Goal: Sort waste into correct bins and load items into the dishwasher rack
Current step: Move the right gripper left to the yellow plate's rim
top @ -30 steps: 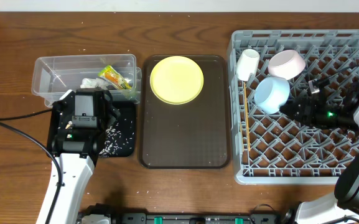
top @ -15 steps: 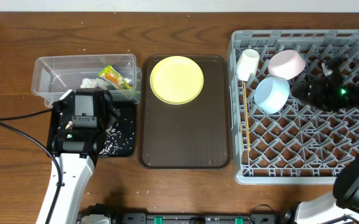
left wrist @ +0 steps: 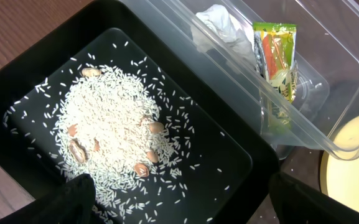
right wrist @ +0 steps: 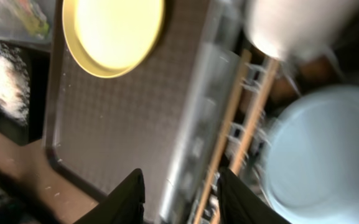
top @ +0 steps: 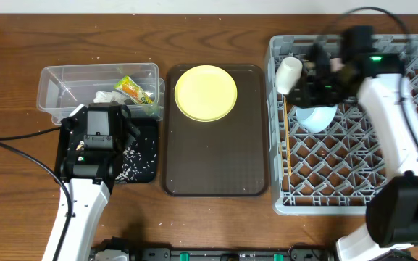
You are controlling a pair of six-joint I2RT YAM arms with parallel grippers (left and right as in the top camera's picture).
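My left gripper [left wrist: 185, 205] hangs open over the black bin [left wrist: 229, 134], which holds loose rice [left wrist: 111, 137] with a few brown nuts. Beside it, the clear bin [top: 56, 85] contains the green-and-orange wrapper [left wrist: 275, 59] and the white scrap [left wrist: 219, 22]. The yellow plate [top: 206, 92] lies on the brown tray [top: 216, 159]. In the grey rack [top: 353, 174], my right gripper [top: 304, 85] is open above the left edge, next to the white cup [top: 289, 75], the light blue bowl [right wrist: 328, 155] and the chopsticks [right wrist: 229, 137]. Nothing sits between its fingers. My right arm hides the whitish bowl.
The brown tray stands between the bins and the rack. A black cable [top: 20, 152] runs across the table at the left. My left arm [top: 78, 210] reaches in from the front edge, and my right arm [top: 397, 145] lies across the rack's right half.
My right arm has swung from the rack's right side up and left to its upper left corner, covering the whitish bowl. The left arm has not moved.
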